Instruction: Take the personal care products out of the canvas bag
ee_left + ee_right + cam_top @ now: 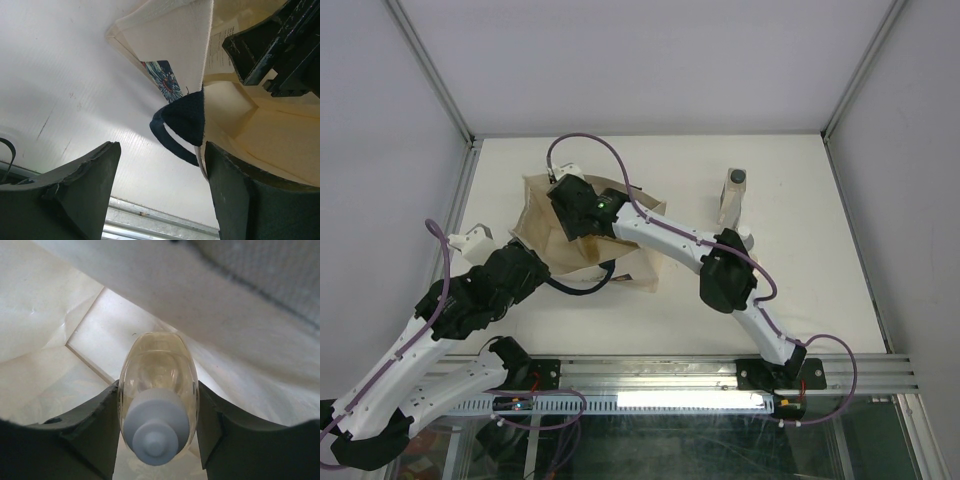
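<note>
The beige canvas bag (625, 262) lies left of the table's middle. Its pale inside fills the right wrist view (60, 315). My right gripper (575, 205) reaches into it and is shut on the clear amber-liquid bottle (157, 365), white cap towards the camera, between the two fingers (95, 415). My left gripper (548, 262) is open at the bag's near left rim; the rim (175, 45) and navy handle (172, 145) lie by its right finger (235, 185). A clear bottle with a dark cap (733, 197) stands on the table to the right. Another bottle is partly in view by the right arm's elbow.
White table (800, 280) with grey walls left, back and right. A metal rail (720, 372) runs along the near edge. The right arm's elbow (725, 270) lies just in front of the standing bottle. Its black gripper body (280, 45) shows in the left wrist view.
</note>
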`<state>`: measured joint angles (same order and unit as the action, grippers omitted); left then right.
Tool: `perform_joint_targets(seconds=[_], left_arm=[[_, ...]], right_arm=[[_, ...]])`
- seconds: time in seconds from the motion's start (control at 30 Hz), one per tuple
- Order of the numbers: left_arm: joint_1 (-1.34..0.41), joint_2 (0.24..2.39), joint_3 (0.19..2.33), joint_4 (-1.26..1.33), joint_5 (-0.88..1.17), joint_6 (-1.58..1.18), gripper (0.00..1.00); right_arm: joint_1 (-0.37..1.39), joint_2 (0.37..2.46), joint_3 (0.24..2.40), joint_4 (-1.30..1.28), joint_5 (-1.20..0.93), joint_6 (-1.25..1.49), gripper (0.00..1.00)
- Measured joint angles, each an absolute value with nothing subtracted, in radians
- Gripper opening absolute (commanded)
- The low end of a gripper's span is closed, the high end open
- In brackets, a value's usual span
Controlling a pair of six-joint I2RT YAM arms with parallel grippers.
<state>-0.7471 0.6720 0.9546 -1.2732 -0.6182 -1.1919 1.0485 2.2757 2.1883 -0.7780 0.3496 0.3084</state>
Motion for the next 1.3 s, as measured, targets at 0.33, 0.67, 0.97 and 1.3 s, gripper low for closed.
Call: perform_joint_targets(seconds=[0.33,0.67,0.97,1.3], left_arm=[[-0.747,0.672,0.955,-1.271,-0.618,-1.181,0.79],[-0.747,0.666,0.962,-1.244,-0.618,-1.134,0.85],[-0.747,0.666,0.991,-1.198,-0.614,-1.058,0.93],[-0.747,0.670,1.042,-1.140,-0.619,-0.957,0.98]], right_arm=[[1.044,2.274,2.218,-0.792,0.296,0.290,0.00],[1.013,2.154,2.153,-0.738,0.208,0.375,0.00],[0.910,1.789,1.875,-0.632,0.096,0.443,0.00],[0.776,1.371,1.556,-0.532,-0.060,0.419,0.00]])
